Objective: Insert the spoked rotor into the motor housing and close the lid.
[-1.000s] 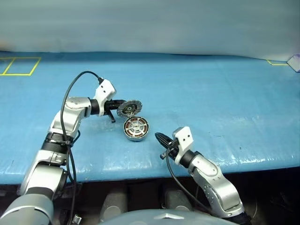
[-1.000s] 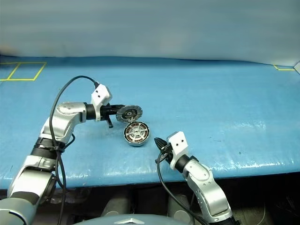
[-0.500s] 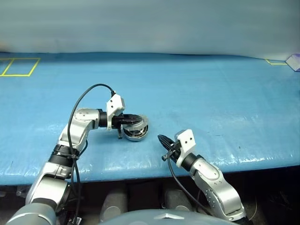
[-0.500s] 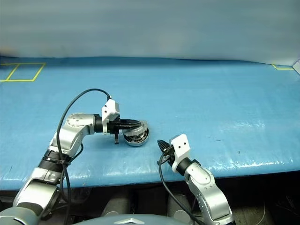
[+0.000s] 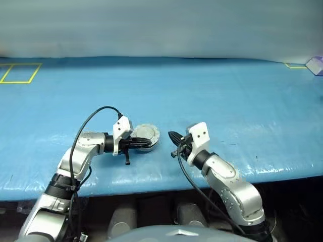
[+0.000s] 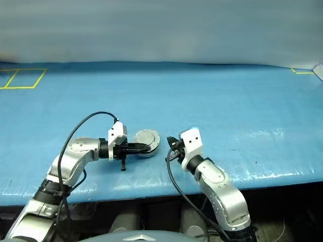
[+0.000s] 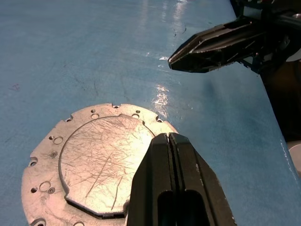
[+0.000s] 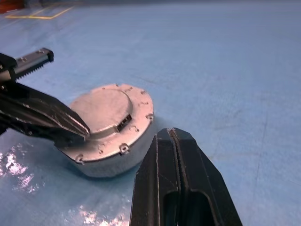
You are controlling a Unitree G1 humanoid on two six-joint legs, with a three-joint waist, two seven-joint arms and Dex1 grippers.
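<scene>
The round grey metal lid (image 8: 109, 113), scratched and notch-rimmed, lies flat on top of the shallow grey metal motor housing (image 8: 101, 165) on the blue table (image 5: 242, 101), near its front edge. My left gripper (image 6: 145, 147) has its 2 black fingers pressed together, empty, with the tips resting on the lid's near edge. My right gripper (image 5: 173, 136) is likewise pinched shut on nothing, just beside the housing. I judge the unit stiff, heavy for its size and slick. Pressing flat on the raised centre looks safest; for lifting, I'd grip across the rim.
</scene>
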